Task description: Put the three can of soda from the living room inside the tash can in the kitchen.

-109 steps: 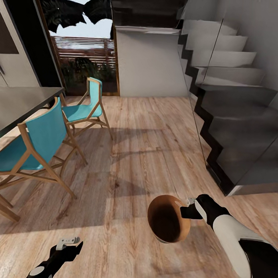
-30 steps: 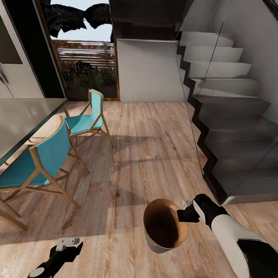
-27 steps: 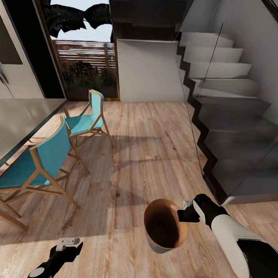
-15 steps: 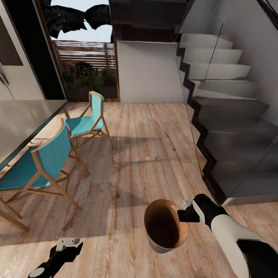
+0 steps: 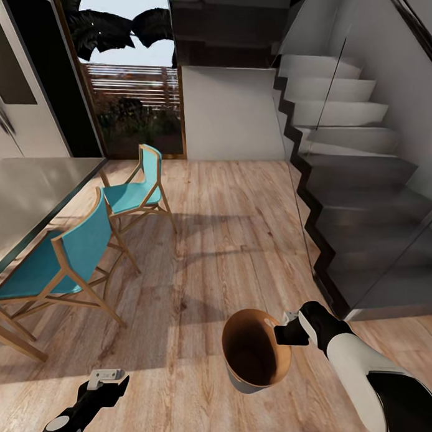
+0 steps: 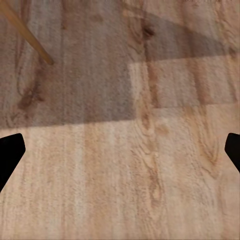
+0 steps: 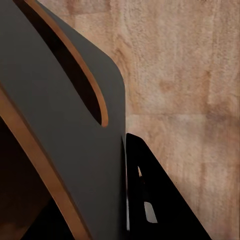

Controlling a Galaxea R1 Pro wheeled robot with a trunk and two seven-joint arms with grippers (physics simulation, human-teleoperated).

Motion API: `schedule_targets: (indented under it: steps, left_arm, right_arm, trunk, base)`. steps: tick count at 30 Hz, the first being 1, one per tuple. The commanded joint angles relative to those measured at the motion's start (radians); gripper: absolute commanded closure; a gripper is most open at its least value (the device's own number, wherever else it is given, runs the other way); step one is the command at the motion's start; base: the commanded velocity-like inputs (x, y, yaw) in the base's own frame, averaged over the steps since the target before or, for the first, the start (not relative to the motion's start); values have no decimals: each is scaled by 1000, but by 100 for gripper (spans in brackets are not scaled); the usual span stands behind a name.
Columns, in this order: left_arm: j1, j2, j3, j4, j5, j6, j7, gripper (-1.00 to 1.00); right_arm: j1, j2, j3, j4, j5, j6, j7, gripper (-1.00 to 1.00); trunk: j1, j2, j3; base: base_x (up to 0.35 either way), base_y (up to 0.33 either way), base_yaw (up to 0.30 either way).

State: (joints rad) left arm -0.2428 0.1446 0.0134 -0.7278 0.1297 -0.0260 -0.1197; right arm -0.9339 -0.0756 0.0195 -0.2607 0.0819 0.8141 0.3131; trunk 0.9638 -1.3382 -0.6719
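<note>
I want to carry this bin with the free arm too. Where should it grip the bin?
Grip the thin rim of the trash can on its side facing the left gripper, opposite the right gripper, which holds the rim. The tapered wall looks too wide for the jaws, so probably one finger inside, one outside.

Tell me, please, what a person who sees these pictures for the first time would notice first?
First, the small round bin, grey outside and copper-brown inside, held low over the light wood floor by the right tool, shut on its rim. Next, the two turquoise chairs with pale wooden frames beside the grey table at the left, and the dark staircase at the right. The left tool hangs open over bare floor.
</note>
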Motion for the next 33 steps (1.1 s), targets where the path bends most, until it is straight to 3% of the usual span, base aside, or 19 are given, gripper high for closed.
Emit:
schedule_targets:
  steps: [1, 21, 33]
  left_arm:
    - [0, 0, -1, 0, 0, 0, 0, -100]
    - [0, 0, -5, -1, -1, 0, 2, -100]
    - [0, 0, -6, -1, -1, 0, 2, -100]
  right_arm:
    - [0, 1, -7, 0, -23, 3, 6, 100]
    - [0, 7, -9, 0, -23, 3, 7, 100]
    - [0, 11, -9, 0, -22, 3, 0, 100]
  trunk:
    - [-4, 7, 3]
    - [-81, 147, 66]
    - [-127, 231, 104]
  base:
    - [0, 0, 0]
    - [0, 0, 4]
    - [0, 0, 125]
